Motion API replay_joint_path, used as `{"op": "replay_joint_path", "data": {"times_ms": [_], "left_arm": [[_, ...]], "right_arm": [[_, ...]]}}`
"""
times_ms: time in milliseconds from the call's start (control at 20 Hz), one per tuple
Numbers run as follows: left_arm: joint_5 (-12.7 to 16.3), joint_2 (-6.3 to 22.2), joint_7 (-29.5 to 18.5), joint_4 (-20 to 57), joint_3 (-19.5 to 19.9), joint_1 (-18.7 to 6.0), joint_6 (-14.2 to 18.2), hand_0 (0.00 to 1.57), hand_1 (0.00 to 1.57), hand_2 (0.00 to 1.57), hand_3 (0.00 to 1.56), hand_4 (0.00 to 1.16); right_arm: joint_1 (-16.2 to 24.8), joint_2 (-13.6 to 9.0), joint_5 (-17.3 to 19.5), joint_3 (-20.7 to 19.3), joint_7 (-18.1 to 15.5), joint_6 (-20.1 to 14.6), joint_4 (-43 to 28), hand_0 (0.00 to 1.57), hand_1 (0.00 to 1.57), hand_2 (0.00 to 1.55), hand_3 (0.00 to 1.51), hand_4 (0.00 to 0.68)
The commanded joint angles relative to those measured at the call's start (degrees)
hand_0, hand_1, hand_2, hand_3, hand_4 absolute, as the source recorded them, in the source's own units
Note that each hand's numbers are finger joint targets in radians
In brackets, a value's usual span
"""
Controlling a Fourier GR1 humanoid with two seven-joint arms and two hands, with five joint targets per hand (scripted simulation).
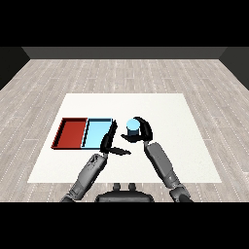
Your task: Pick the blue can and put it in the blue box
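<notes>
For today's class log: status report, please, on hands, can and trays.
Right hand curled round blue can. Left hand open beside blue tray. Left hand between can and tray.

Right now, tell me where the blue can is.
In the head view, the blue can sits in the right hand, just right of the light blue tray.

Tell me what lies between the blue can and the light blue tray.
In the head view, the left hand reaches up between the blue can, held in the right hand, and the light blue tray, overlapping the tray's right edge.
</notes>
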Motion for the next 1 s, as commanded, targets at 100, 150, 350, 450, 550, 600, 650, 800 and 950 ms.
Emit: {"op": "replay_joint_path", "data": {"times_ms": [100, 150, 350, 450, 550, 600, 650, 800, 950], "left_arm": [[3.6, 0.0, 1.1, 4.5, 1.1, -5.1, -0.3, 0.0, 0.0, 0.0, 0.0, 0.0], [7.8, 0.0, -3.6, 7.1, -9.9, -5.4, 9.0, 0.0, 0.0, 0.0, 0.0, 0.0], [7.8, 0.0, -2.0, 7.4, -6.0, -5.3, 4.7, 0.0, 0.0, 0.0, 0.0, 0.0], [11.9, 0.0, -4.9, 11.1, -11.2, -7.6, 9.8, 0.0, 0.0, 0.0, 0.0, 0.0], [12.8, 0.0, -6.3, 12.9, -9.1, -9.2, 7.2, 0.0, 0.0, 0.0, 0.0, 0.0], [13.5, 0.0, -7.5, 13.3, -10.4, -8.4, 7.4, 0.0, 0.0, 0.0, 0.0, 0.0], [10.7, 0.0, -2.7, 6.8, -11.8, -5.2, 10.5, 0.0, 0.0, 0.0, 0.0, 0.0], [10.2, 0.0, -4.2, 14.4, -4.2, -9.2, 2.4, 0.0, 0.0, 0.0, 0.0, 0.0], [10.6, 0.0, -5.4, 11.9, -8.5, -6.4, 6.4, 0.0, 0.0, 0.0, 0.0, 0.0]], "right_arm": [[2.4, 0.4, -1.2, 2.4, -0.8, 0.4, -1.8, 1.45, 1.45, 1.47, 1.38, 0.557], [1.6, 0.4, -1.7, 2.2, -0.4, -0.5, -2.9, 1.45, 1.45, 1.47, 1.37, 0.553], [-1.1, 0.4, -2.1, 6.7, -0.7, -3.7, -0.9, 1.44, 1.44, 1.46, 1.37, 0.564], [-0.5, 0.4, -2.9, 5.7, -4.8, -3.2, 2.8, 1.44, 1.44, 1.46, 1.37, 0.553], [-5.2, 0.4, -5.4, 5.6, -1.7, -3.8, 2.7, 1.43, 1.43, 1.46, 1.37, 0.551], [-0.5, 0.4, -3.2, 5.0, -2.7, -0.9, 1.0, 1.45, 1.45, 1.46, 1.37, 0.555], [-5.6, 0.4, -6.7, 8.8, -4.3, -7.3, 6.7, 1.44, 1.44, 1.46, 1.37, 0.561], [-4.6, 0.4, -4.0, 4.0, -2.5, -0.9, 4.4, 1.42, 1.42, 1.45, 1.37, 0.557], [1.9, 0.4, -2.7, 4.5, -3.6, 0.3, -0.7, 1.43, 1.43, 1.46, 1.38, 0.558]]}}
